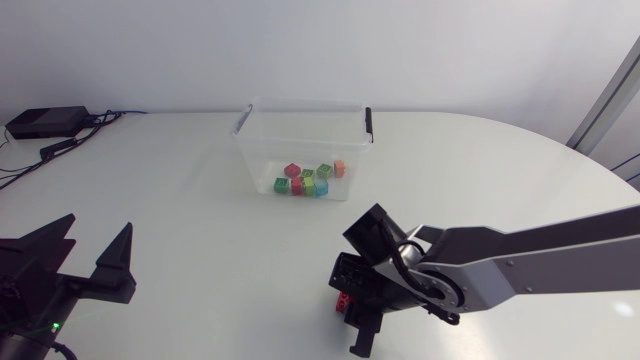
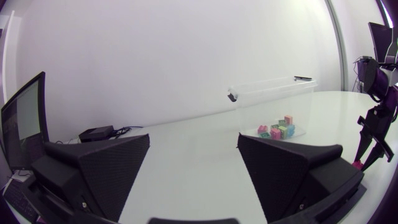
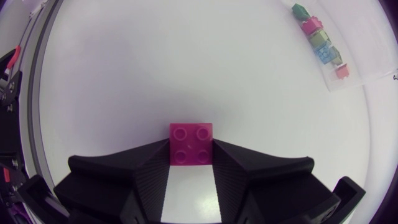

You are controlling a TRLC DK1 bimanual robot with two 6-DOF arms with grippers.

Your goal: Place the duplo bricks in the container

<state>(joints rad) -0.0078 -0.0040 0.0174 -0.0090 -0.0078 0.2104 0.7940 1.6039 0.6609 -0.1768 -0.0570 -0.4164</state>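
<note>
White surface [image 1: 200,200]: right fingers [image 3: 143,168] clamp a magenta square four-stud brick [image 3: 191,144], well apart from a clear plastic container [image 1: 262,150] holding small coloured bricks [image 1: 305,180]; left fingers [image 2: 106,168] spread wide, empty.

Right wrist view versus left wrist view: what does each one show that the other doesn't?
Only the right wrist view shows the four studs on the pink brick and the right gripper pressing its two sides. Only the left wrist view shows the left gripper, open and empty, the whole wall and rim of the clear container, and a black box. Both show the coloured bricks lying in the container.
</note>
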